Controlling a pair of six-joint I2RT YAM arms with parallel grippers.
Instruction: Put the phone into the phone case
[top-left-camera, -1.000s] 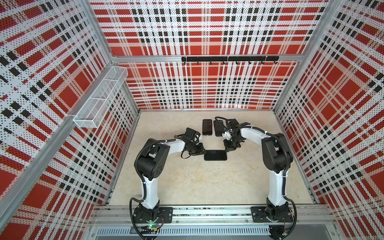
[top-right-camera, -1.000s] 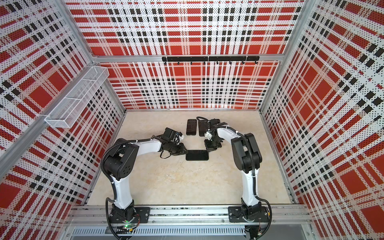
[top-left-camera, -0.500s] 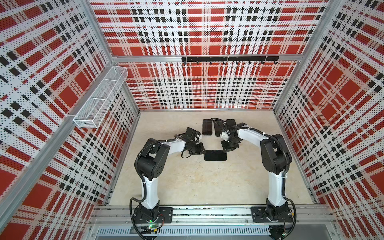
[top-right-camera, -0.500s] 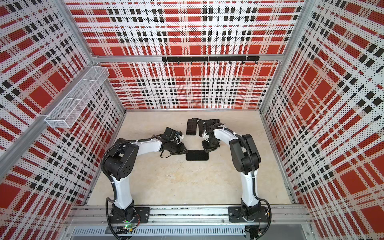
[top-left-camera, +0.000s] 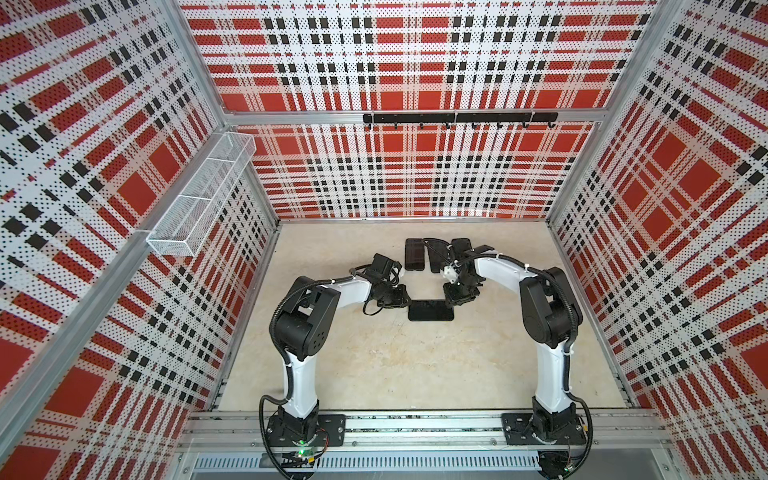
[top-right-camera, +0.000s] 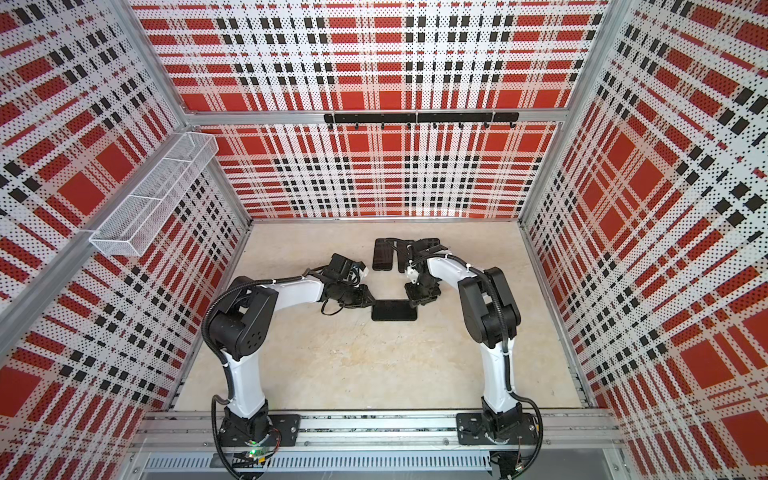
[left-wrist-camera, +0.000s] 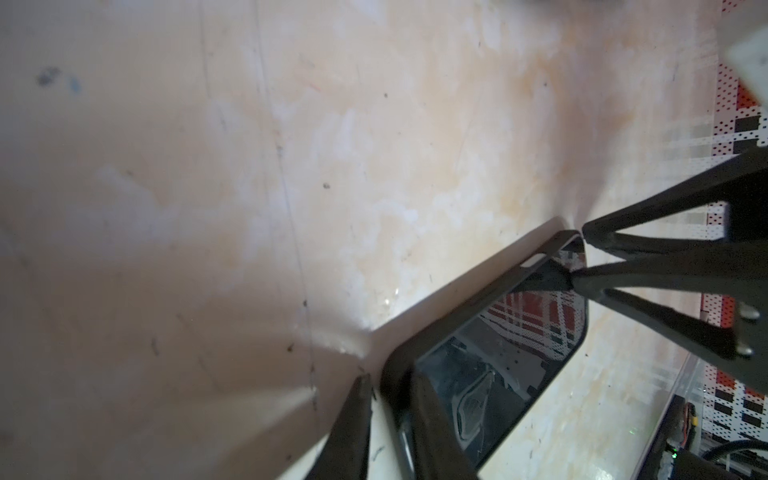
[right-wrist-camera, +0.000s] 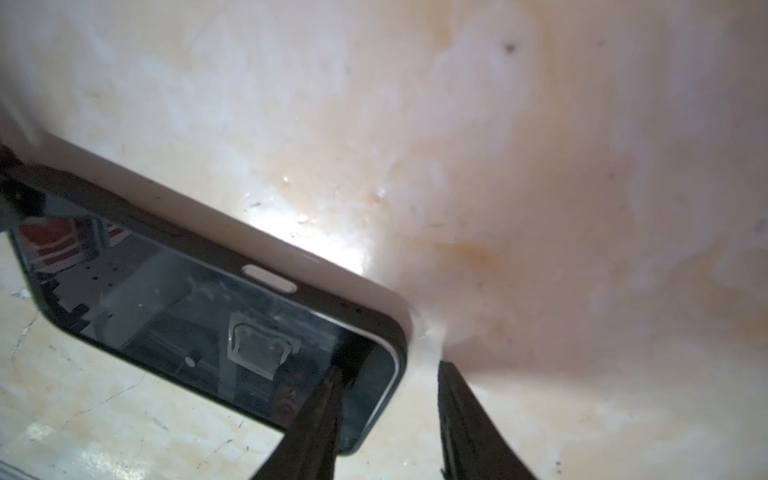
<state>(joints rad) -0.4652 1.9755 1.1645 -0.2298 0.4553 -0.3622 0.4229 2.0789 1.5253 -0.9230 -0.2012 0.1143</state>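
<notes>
The phone (top-left-camera: 430, 310) lies flat mid-table with its glass screen up, inside the black phone case (right-wrist-camera: 166, 232) whose rim frames it. In both top views my left gripper (top-left-camera: 403, 301) is at its left end. In the left wrist view that gripper (left-wrist-camera: 390, 382) is shut on the case's corner, one finger on the screen and one outside on the table. My right gripper (top-left-camera: 451, 297) is at the far right corner. In the right wrist view it (right-wrist-camera: 390, 368) stands open, one finger over the screen corner and the other over bare table.
Three dark phone-sized slabs (top-left-camera: 414, 254) (top-left-camera: 435, 257) (top-left-camera: 460, 247) lie side by side behind the grippers, partly under the right arm. A wire basket (top-left-camera: 199, 195) hangs on the left wall. A black hook rail (top-left-camera: 457, 118) runs along the back wall.
My right gripper has opened and risen slightly at the phone's far right corner. The left gripper and the phone have stayed in place.
</notes>
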